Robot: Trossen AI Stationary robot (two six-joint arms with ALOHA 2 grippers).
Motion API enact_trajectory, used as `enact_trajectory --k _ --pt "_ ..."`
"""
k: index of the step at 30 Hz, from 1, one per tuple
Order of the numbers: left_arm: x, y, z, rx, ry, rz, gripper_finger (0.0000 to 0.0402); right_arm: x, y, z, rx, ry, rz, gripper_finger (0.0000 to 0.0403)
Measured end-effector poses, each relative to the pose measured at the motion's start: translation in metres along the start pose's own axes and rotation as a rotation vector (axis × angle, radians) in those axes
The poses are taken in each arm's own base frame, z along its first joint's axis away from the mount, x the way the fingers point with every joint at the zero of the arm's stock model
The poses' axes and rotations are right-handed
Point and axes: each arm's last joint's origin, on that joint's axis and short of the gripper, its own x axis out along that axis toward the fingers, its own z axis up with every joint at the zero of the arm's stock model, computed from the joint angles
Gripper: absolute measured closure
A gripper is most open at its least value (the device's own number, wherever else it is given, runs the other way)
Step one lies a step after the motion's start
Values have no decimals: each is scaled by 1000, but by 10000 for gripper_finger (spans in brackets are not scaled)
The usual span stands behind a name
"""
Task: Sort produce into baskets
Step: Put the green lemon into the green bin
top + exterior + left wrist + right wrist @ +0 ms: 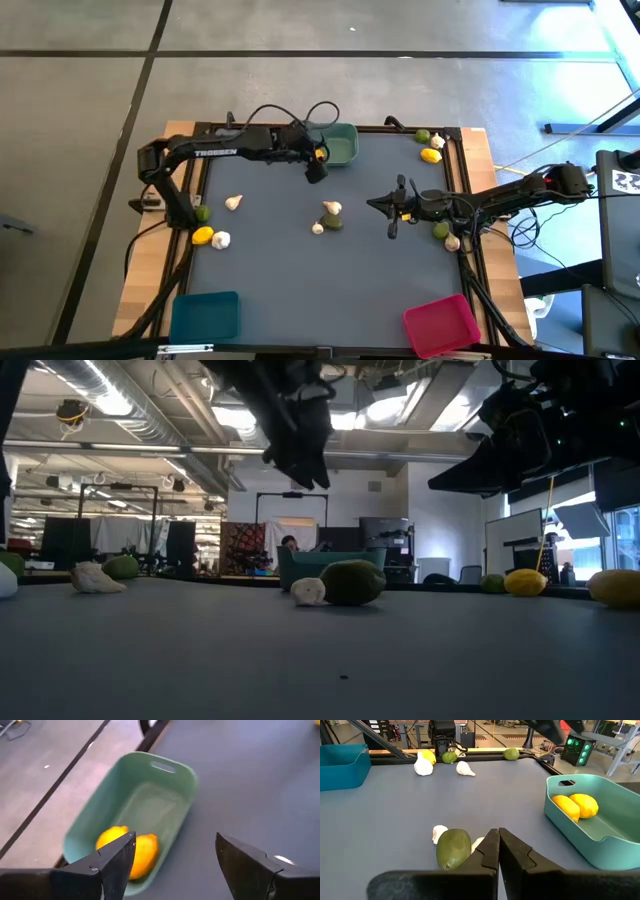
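Note:
The teal-green basket stands at the table's far edge with two lemons lying in its left end. My left gripper hangs open, holding nothing, above the table just on the near side of that basket. My right gripper is shut and holds nothing, hovering right of centre. Just in front of it an avocado lies on the table at the centre, with a garlic bulb beside it. The blue basket and the pink-red basket stand at the near edge.
Loose produce lies on the table. At the left are a garlic bulb, a lime, a lemon and another garlic bulb. In the far right corner are a lime and a lemon. Under the right arm is a lime.

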Motion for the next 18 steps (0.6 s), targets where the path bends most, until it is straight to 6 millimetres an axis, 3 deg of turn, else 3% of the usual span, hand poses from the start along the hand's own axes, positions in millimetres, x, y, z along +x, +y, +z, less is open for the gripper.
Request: enact_trajectory --k 7,13,18 --pt "-11 -38 -4 40 -33 -76 144 0 0 1 9 -5 0 393" --pt "-4 -73 -26 35 -91 -147 146 0 -2 0 30 -1 -69 391" --pt "0 -90 -44 10 -135 -191 147 3 -4 3 3 61 -158 335"
